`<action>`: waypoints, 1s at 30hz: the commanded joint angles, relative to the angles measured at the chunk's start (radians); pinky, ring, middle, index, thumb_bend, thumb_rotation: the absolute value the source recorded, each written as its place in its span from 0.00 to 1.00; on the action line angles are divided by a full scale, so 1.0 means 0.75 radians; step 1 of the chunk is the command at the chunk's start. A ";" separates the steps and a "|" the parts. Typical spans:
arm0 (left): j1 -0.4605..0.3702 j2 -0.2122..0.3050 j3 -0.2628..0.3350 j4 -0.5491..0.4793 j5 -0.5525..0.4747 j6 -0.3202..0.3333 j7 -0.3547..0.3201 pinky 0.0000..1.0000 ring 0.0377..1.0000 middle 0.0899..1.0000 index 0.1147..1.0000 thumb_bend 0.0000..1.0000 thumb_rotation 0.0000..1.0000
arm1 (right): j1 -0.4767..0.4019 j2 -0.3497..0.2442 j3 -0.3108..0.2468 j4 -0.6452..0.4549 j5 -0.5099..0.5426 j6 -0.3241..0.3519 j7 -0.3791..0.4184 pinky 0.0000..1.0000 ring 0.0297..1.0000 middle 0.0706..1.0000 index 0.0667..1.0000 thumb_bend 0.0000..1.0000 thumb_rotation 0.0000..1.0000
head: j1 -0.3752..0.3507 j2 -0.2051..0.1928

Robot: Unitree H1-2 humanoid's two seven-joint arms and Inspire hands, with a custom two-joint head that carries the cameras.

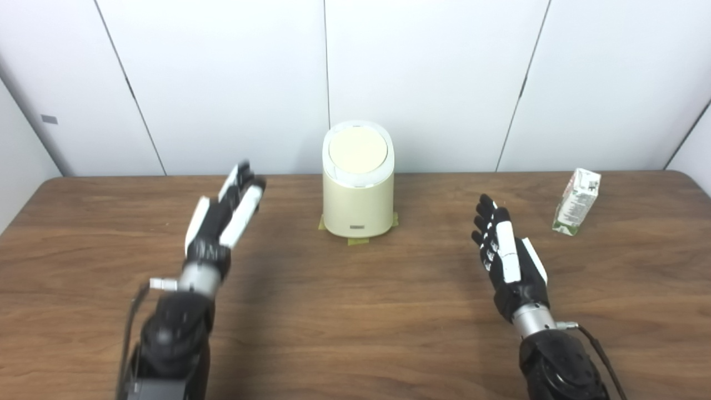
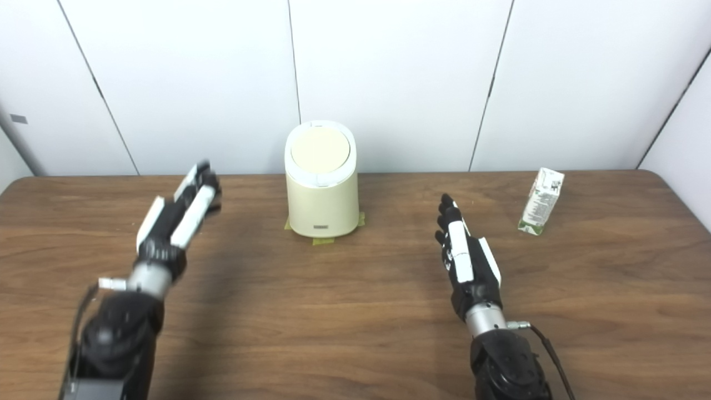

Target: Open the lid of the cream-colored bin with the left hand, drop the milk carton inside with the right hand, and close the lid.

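A big brown wooden table (image 1: 355, 311) fills the bottom of the view. Its far corners are round. Behind it stands a white wall (image 1: 422, 72) made of flat panels with thin dark lines between them.

The bin (image 1: 358, 208) sits near the back of the table, in the middle. It is cream colored and has a round lid (image 1: 357, 148) with a white ring around it. The lid is shut. Small bits of green tape (image 1: 355, 240) stick out from under the bin.

The milk carton (image 1: 576, 201) stands far off to the right, near the back edge. It is white and green, and it leans a little. Nothing touches it.

The left hand (image 1: 222, 219) is up in the air, to the left of the bin. Its fingers are straight and point toward the wall. They lie close side by side. It holds nothing and does not touch the bin. Its tips look a bit blurry.

The right hand (image 1: 508, 253) is over the table, between the bin and the carton, but nearer the front. Its fingers are also straight and stretched out, with the thumb side up. It holds nothing. It is well apart from the carton.

Both dark arms come in from the bottom edge.
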 commanded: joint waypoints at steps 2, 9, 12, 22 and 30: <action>-0.166 0.007 -0.056 0.034 0.102 0.016 0.025 0.84 0.91 0.94 0.99 0.68 0.46 | -0.049 -0.001 -0.004 -0.034 0.018 -0.026 0.019 1.00 1.00 1.00 0.99 0.69 1.00 | -0.002 0.002; -0.455 0.018 -0.160 0.319 0.216 0.032 0.005 0.80 0.90 0.95 1.00 0.81 0.40 | -0.060 0.008 -0.003 -0.025 0.015 -0.031 0.011 0.94 0.99 0.98 0.99 0.69 1.00 | -0.007 -0.010; -0.557 0.027 -0.198 0.449 0.255 0.028 -0.004 0.77 0.91 0.97 1.00 0.84 0.36 | -0.063 0.011 0.004 -0.020 0.001 -0.036 0.007 0.94 0.99 0.97 0.99 0.70 1.00 | -0.008 -0.015; -0.803 0.055 -0.371 0.850 0.432 -0.040 0.008 0.66 0.91 1.00 1.00 0.93 0.19 | -0.062 0.032 0.021 -0.047 -0.035 -0.022 -0.004 0.93 0.99 0.97 0.99 0.71 1.00 | -0.014 -0.020; -0.823 0.054 -0.447 0.981 0.547 -0.128 0.071 0.79 0.93 0.99 1.00 0.91 0.09 | -0.060 0.055 0.026 -0.085 -0.006 -0.004 0.009 0.96 1.00 0.98 1.00 0.68 1.00 | -0.023 -0.009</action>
